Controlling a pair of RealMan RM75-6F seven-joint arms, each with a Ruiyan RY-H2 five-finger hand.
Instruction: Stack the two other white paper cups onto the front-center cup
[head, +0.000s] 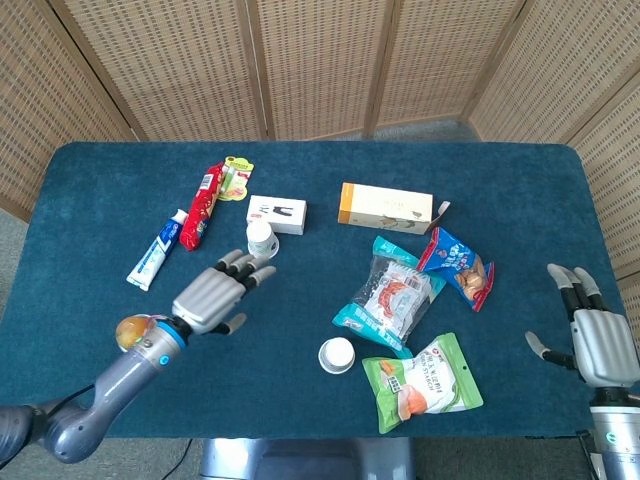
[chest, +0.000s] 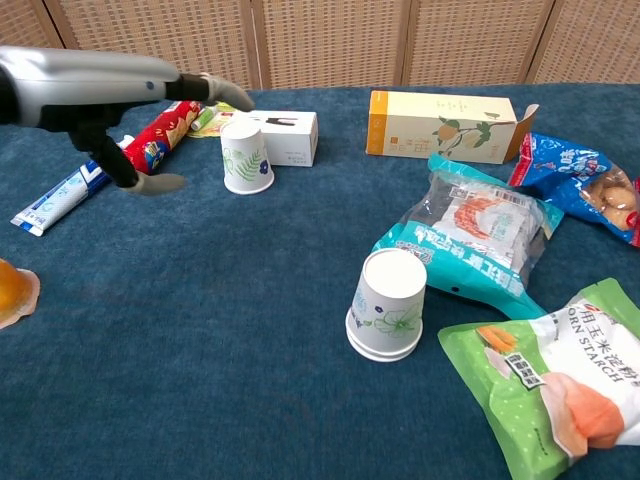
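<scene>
1. The desk (head: 520, 180) is big and blue, with lots of snacks and boxes on it. Move slowly so you do not knock anything.

2. Your left hand (head: 213, 294) is up over the left-middle of the desk. Its fingers are spread apart and it holds nothing. Your right hand (head: 590, 335) is by the right edge of the desk, fingers apart, and it holds nothing too. Leave it there.

3. The white box (chest: 287, 136) stands just behind the cup you want, and the red snack packet (chest: 160, 131) lies to its left. Come at the cup from the front, so your fingers do not push these.

4. The front stack (chest: 387, 305) sits near the front edge of the desk, about the middle. It looks like one cup sits on another there, upside down, so I think one cup is done. The teal packet (chest: 462, 235) is just beside the stack.

5. The last cup (chest: 245, 155) stands upside down, nearer the back edge of the desk. Your fingertips are close to it but not touching.

6. Bring your left hand down around the cup's sides. Squeeze softly, because paper cups squash. Lift it straight up, carry it over the front stack, and lower it straight down.
</scene>
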